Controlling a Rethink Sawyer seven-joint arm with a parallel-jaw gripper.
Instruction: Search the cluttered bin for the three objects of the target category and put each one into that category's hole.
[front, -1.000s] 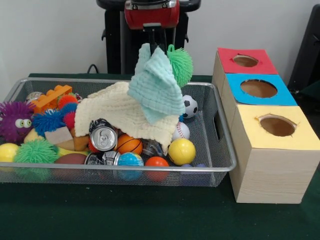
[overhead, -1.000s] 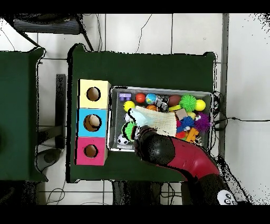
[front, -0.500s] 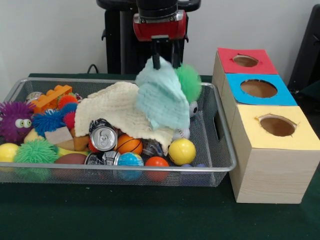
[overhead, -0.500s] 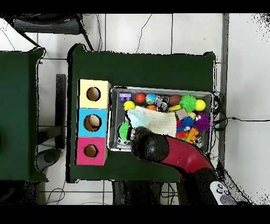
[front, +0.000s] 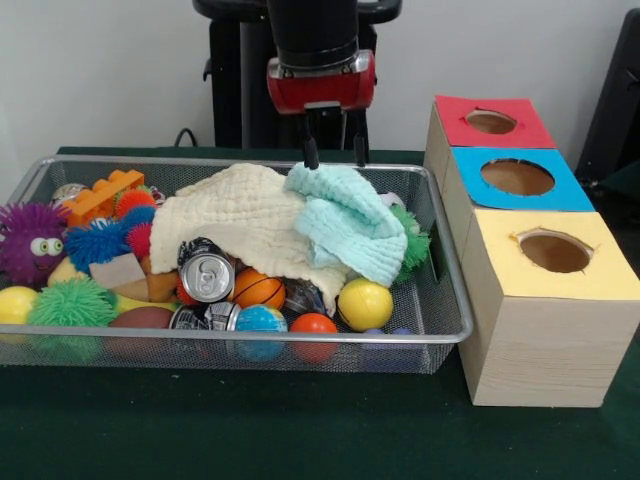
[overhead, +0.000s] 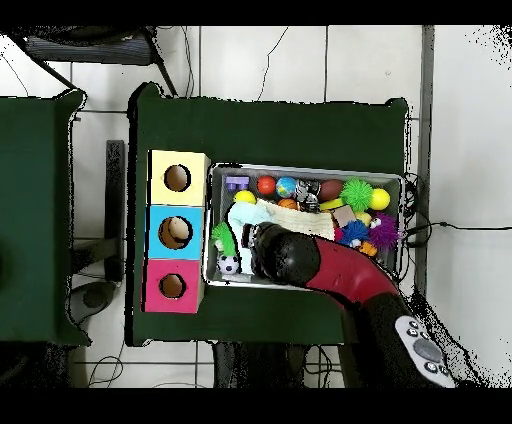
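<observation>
Mint cloth (front: 345, 225) lying slack in wire bin (front: 455, 290), right of centre, overlapping cream cloth (front: 235, 220).

Noting, left to right: fuzzy purple toy (front: 30, 240) and dented soda can (front: 207, 275) sitting among smooth balls; cream waffle-weave cloth covering mid-bin; gripper (front: 332, 155) hanging just above mint cloth's far edge, fingers spread and gripping nothing; green spiky ball (front: 412, 240) peeking out beside cloth; three hole-topped boxes (front: 517, 177) standing beside bin. Judging best regrasp: pinching a raised fold, avoiding spiky ball's bristles, lifting clear of rim before heading holeward.
</observation>
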